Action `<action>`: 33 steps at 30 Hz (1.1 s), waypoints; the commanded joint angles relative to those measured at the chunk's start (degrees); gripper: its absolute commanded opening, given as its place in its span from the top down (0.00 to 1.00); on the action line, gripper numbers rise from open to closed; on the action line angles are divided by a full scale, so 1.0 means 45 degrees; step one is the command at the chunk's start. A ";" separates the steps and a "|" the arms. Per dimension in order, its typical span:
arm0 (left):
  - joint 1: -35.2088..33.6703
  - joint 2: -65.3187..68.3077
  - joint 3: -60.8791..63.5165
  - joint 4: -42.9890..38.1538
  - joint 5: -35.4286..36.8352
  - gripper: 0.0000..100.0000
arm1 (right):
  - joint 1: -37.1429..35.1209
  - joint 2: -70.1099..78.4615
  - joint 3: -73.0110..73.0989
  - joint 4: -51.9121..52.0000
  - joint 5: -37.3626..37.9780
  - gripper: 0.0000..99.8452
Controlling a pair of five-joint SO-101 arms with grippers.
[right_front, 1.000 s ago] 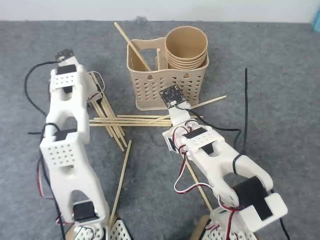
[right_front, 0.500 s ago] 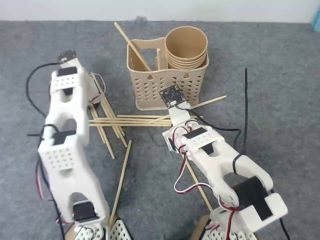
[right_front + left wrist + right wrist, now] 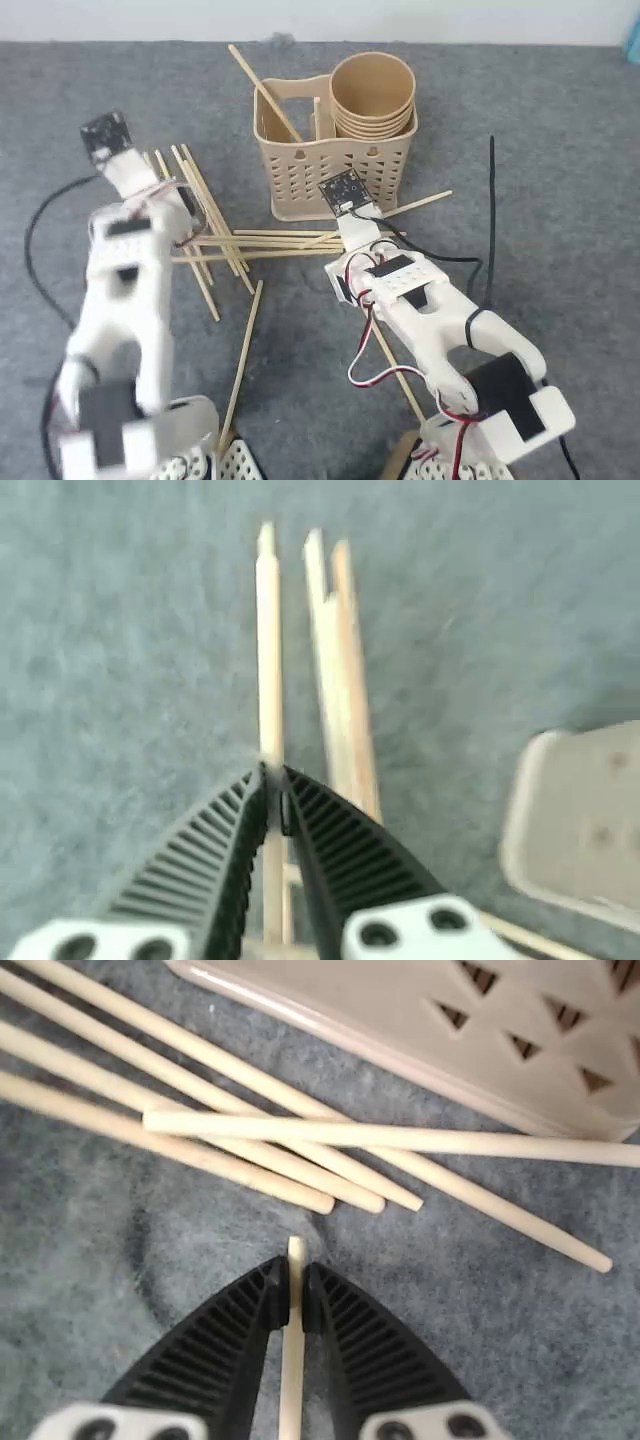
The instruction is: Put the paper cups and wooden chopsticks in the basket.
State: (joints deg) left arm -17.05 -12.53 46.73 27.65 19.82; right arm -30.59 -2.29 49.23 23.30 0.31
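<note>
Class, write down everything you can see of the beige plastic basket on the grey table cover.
The beige plastic basket stands upright on the grey cloth. It is rectangular, with slotted walls and inner dividers. A stack of brown paper cups fills one end compartment; a wooden chopstick leans out of the other end. More loose chopsticks lie on the cloth close before its front wall.

Loose chopsticks (image 3: pixel 260 240) criss-cross the carpet (image 3: pixel 560 150) before the basket (image 3: pixel 335 175). Stacked cups (image 3: pixel 385 122) fill its right half; the left half has room beside one leaning stick.
</note>
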 commanded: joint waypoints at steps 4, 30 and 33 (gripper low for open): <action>0.0801 -0.3907 0.3585 -0.4415 -0.0117 0.99 | 0.0205 -0.0987 -0.0059 0.0615 -0.0156 0.99; -0.0352 0.3282 -0.3897 0.0723 0.0625 0.99 | -0.0400 -1.3216 -0.2149 0.2901 -0.1582 0.99; -0.0195 0.2344 -0.2745 -0.0293 0.0625 0.99 | -0.0772 -1.3099 -0.3145 0.2706 -0.1641 0.99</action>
State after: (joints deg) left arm -19.34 6.02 30.02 32.22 22.20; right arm -32.44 -59.87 41.58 36.04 -6.11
